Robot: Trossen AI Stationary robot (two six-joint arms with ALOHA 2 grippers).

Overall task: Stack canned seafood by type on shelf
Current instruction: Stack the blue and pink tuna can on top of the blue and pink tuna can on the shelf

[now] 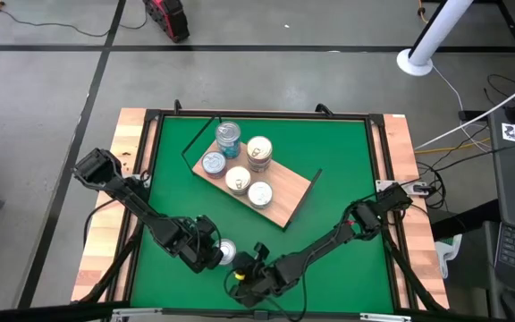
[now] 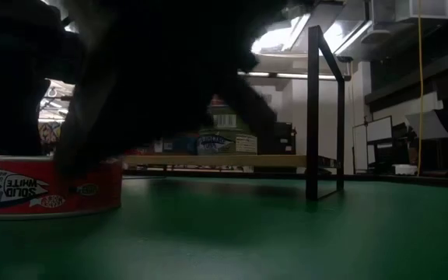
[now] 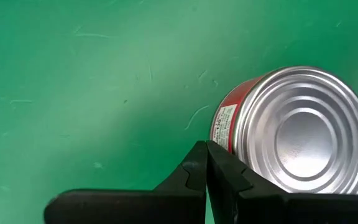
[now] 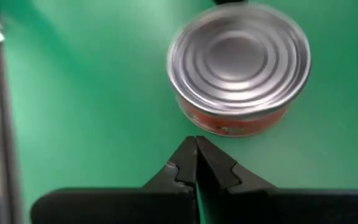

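Note:
A short round tin with a silver lid and a red side label stands upright on the green mat near the table's front edge; it also shows in the low view. My left gripper is shut just left of it, fingertips beside the tin's red wall. My right gripper is shut just right of it, fingertips short of the tin. The shelf, a light-brown board, lies mid-table with several tins on it, one stack at its far end. My left gripper's shut fingers come down on a slant beside the tin's red side wall, on the tin's left; I cannot tell whether they touch it. My right gripper's shut fingertips stand close to the tin's red side, on its right; I cannot tell whether they touch it.
A dark upright frame stands at the shelf's right end and another at its left end. Pale wooden rails flank the green mat, which has open room right of the shelf.

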